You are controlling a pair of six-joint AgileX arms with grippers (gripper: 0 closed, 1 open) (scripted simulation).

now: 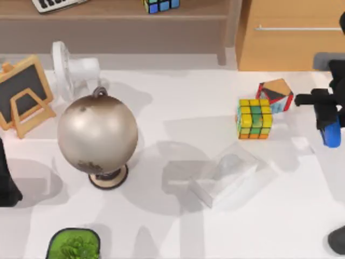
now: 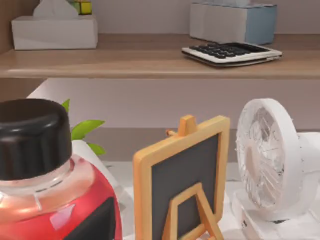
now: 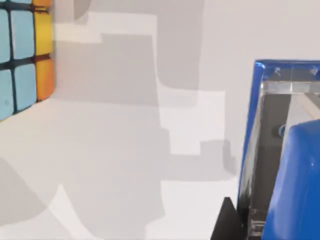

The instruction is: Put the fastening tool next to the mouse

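The right gripper (image 1: pixel 330 116), at the top view's right edge beside the yellow puzzle cube (image 1: pixel 254 118), is partly cut off, and the fastening tool (image 1: pixel 330 134) under it hides how its fingers stand. The mouse (image 1: pixel 338 240), farther down that edge from the cube, is cut to a sliver. In the right wrist view the tool runs off the edge.
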